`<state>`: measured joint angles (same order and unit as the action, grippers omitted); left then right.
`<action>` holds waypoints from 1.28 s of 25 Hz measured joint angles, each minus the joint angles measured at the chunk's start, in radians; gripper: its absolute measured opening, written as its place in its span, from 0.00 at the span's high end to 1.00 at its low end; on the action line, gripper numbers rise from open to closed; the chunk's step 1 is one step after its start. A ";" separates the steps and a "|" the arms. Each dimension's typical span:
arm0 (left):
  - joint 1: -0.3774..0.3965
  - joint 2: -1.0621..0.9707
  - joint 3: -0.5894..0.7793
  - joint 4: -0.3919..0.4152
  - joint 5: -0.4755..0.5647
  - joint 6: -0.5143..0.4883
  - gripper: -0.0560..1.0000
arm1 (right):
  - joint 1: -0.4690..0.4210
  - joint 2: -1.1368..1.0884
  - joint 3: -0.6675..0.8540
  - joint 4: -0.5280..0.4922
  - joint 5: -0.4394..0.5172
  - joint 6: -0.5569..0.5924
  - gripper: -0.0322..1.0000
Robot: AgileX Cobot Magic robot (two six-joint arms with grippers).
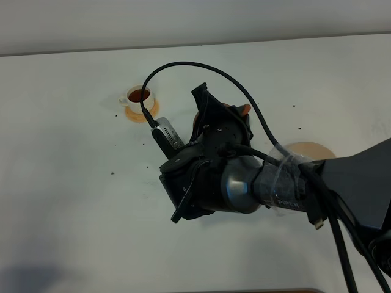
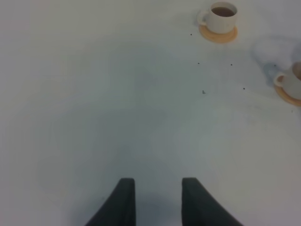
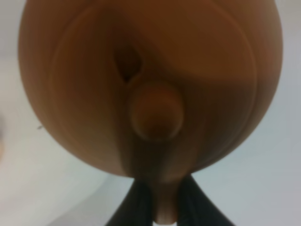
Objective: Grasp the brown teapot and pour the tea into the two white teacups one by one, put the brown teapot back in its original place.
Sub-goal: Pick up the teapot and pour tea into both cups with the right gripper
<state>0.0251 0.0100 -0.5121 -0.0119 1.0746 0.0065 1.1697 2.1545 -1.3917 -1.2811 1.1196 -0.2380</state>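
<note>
Brown teapot tight in right gripper

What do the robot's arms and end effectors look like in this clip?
The right arm is black with a silvery-grey cylindrical joint, a clear-taped section and black cables looping over it. The left end effector has two dark tapered fingers; the right end effector looks alike.

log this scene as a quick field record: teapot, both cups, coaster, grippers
brown teapot: off its coaster, held by the handle
right gripper: shut on the teapot handle
left gripper: open, holding nothing
first teacup: has tea in it, sits on an orange coaster
second teacup: cut off at the edge of the left wrist view, fill unclear
beige coaster: partly behind the right arm, no teapot on it
</note>
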 joint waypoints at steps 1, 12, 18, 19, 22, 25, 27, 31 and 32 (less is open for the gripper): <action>0.000 0.000 0.000 0.000 0.000 0.000 0.71 | 0.000 0.000 0.000 -0.008 0.000 -0.002 0.88; 0.000 0.000 0.000 0.000 0.000 0.000 0.71 | 0.000 0.000 0.000 -0.025 0.029 -0.037 0.88; 0.000 0.000 0.000 0.000 0.000 0.001 0.71 | 0.000 0.000 0.000 -0.077 0.030 -0.043 0.88; 0.000 0.000 0.000 0.000 0.000 0.001 0.71 | 0.000 0.000 0.000 -0.081 0.030 -0.044 0.88; 0.000 0.000 0.000 0.000 0.000 0.001 0.71 | 0.000 0.000 0.000 -0.082 0.031 -0.050 0.88; 0.000 0.000 0.000 0.000 0.000 0.001 0.71 | 0.000 0.000 0.000 -0.088 0.034 -0.067 0.88; 0.000 0.000 0.000 0.000 0.000 0.001 0.71 | 0.000 0.000 0.000 -0.098 0.040 -0.073 0.88; 0.000 0.000 0.000 0.000 0.000 0.001 0.71 | 0.000 0.000 0.000 -0.116 0.050 -0.083 0.88; 0.000 0.000 0.000 0.000 0.000 0.001 0.71 | 0.000 0.000 0.000 -0.120 0.053 -0.086 0.88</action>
<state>0.0251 0.0100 -0.5121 -0.0119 1.0746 0.0074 1.1696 2.1545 -1.3917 -1.4010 1.1726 -0.3243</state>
